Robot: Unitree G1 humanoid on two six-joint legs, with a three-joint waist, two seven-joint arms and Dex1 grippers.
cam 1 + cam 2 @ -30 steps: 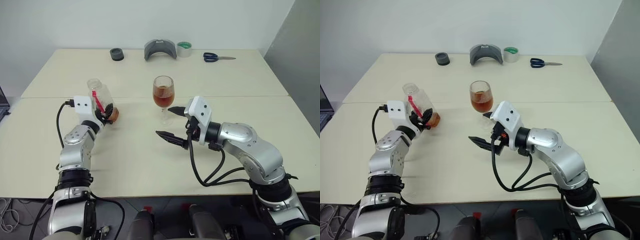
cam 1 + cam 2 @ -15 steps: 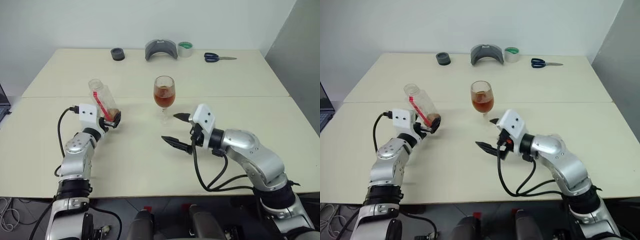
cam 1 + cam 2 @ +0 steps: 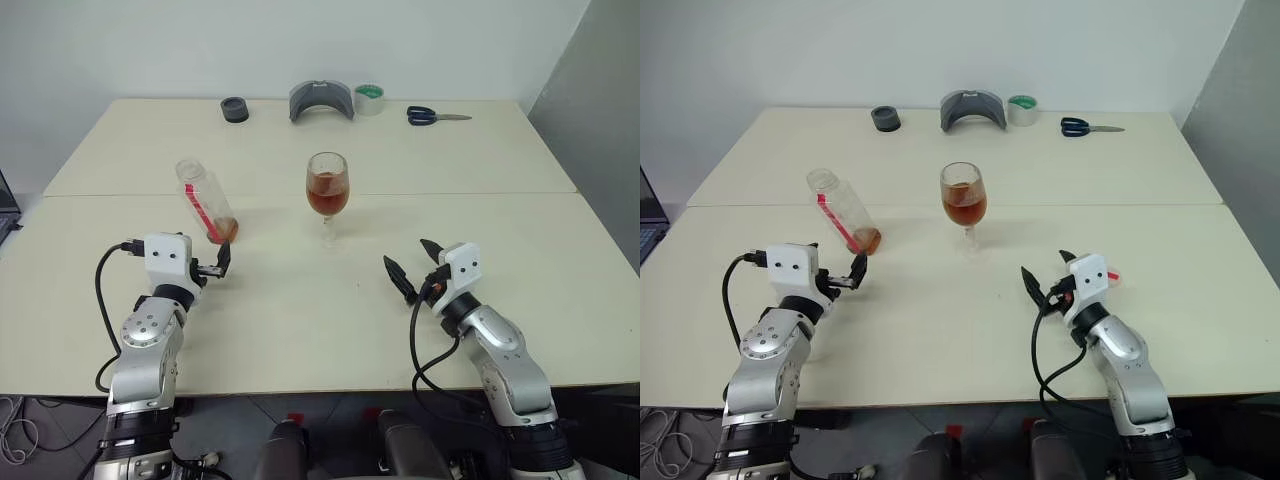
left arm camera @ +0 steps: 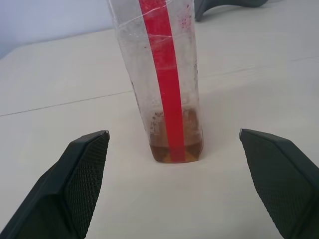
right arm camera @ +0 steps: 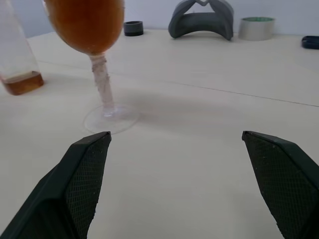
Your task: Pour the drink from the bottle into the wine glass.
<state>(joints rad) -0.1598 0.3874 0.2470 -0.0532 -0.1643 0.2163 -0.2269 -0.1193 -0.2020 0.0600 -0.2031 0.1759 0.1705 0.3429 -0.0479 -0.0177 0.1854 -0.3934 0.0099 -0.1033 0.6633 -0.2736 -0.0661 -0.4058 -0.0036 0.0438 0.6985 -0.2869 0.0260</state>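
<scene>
Plastic bottle (image 4: 164, 84) beyond open left claw (image 4: 174, 149)

- No readable text, brand, number or sign anywhere.
- The bottle (image 4: 164, 84) carries a plain red label strip (image 4: 167, 94); no lettering legible on it.

The bottle (image 3: 207, 201) stands left of the wine glass (image 3: 327, 194) mid-desk (image 3: 300, 310) (4 other items (image 3: 321, 100) line the far edge).
</scene>
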